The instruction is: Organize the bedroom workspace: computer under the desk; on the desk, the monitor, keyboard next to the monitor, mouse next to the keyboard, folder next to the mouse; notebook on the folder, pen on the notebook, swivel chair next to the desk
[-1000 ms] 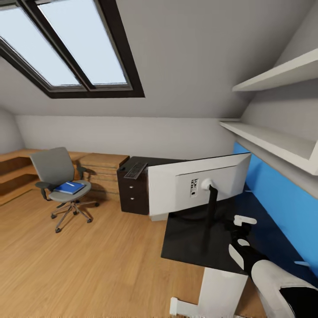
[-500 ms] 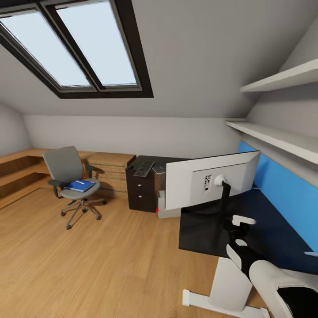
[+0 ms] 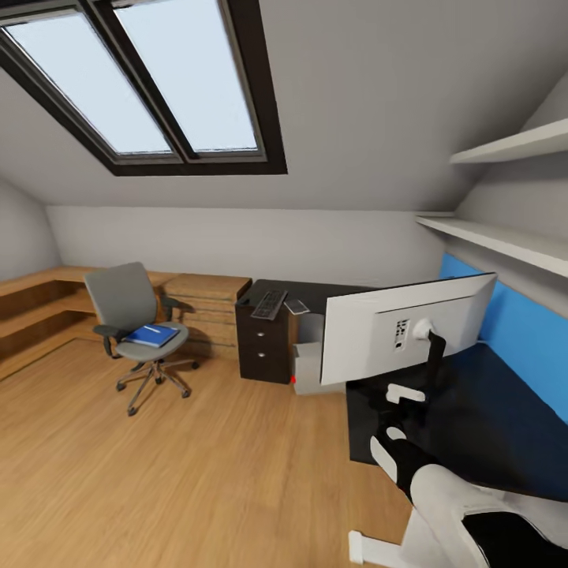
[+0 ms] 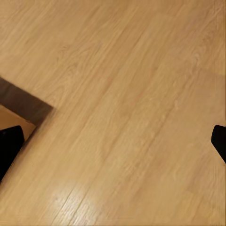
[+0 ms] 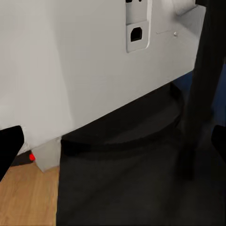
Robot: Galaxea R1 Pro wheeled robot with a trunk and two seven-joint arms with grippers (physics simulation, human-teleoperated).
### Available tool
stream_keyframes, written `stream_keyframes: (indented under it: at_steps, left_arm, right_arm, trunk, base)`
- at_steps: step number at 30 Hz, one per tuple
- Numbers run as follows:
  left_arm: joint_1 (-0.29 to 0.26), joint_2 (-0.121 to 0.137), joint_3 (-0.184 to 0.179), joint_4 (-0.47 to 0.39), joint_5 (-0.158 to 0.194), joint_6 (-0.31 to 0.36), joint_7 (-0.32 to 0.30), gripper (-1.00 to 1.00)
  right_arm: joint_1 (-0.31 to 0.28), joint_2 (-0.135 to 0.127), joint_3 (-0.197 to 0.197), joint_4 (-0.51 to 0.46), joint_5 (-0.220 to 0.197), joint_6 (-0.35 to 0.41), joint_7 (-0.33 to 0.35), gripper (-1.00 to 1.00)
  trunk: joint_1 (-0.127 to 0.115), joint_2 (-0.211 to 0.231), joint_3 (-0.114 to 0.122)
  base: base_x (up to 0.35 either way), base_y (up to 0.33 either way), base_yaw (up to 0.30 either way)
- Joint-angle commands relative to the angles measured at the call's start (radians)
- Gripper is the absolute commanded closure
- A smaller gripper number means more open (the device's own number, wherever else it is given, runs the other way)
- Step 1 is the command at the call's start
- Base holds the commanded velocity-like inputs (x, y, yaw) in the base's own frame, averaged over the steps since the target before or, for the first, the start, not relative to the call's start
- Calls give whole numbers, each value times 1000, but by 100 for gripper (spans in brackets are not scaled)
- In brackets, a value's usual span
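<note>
The grey swivel chair [image 3: 126, 304] stands on the floor at the left, apart from the desk [image 3: 473, 430]. On its seat lies the blue folder [image 3: 154, 338], with a thin whitish pen [image 3: 150, 329] on it. The keyboard [image 3: 269, 304] and the small grey notebook [image 3: 297, 306] lie on the desk's far wing. The monitor [image 3: 394, 331] stands on the black top, its white back [image 5: 70, 61] toward me. The computer [image 3: 308, 367] stands under the desk. The mouse is just left of the keyboard. My right gripper [image 3: 398, 410] [image 5: 113, 146] is open near the monitor's stand. My left gripper [image 4: 113, 141] is open over bare floor.
A dark drawer unit [image 3: 263, 351] carries the desk's far wing. Low wooden steps [image 3: 201, 304] run along the back wall behind the chair. White shelves [image 3: 505, 241] hang above the desk at the right. Wooden floor [image 3: 197, 465] lies open between chair and desk.
The whole head view has shifted, so the camera has moved; desk and monitor now sit further right in it. The computer and notebook have come out from behind the monitor.
</note>
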Motion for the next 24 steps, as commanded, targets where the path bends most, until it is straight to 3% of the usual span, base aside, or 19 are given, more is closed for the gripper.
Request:
stream_keyframes:
  at_steps: [1,9,13,17,24]
  left_arm:
    - [-1,0,-8,0,6,-3,5,-100]
    - [-1,0,-9,0,5,-3,5,-100]
    - [-1,-1,-10,0,5,-4,5,-100]
    - [-1,-1,-11,0,5,-4,5,-100]
    - [-1,-1,-11,0,5,-4,5,-100]
  right_arm:
    - [-1,11,9,1,-1,-4,-26,-100]
    - [-1,95,15,3,107,-2,-186,-100]
    - [1,138,17,3,180,-2,-288,-100]
    - [3,153,18,4,225,-2,-338,-100]
    - [4,153,20,4,237,-2,-350,-100]
  trunk:
    - [1,-1,-2]
    - [1,-1,-2]
    - [1,-1,-2]
    - [1,-1,-2]
    - [1,-1,-2]
  base:
    - [236,112,0]
    - [101,47,0]
    - [19,17,0]
    - [5,174,0]
    - [1,305,0]
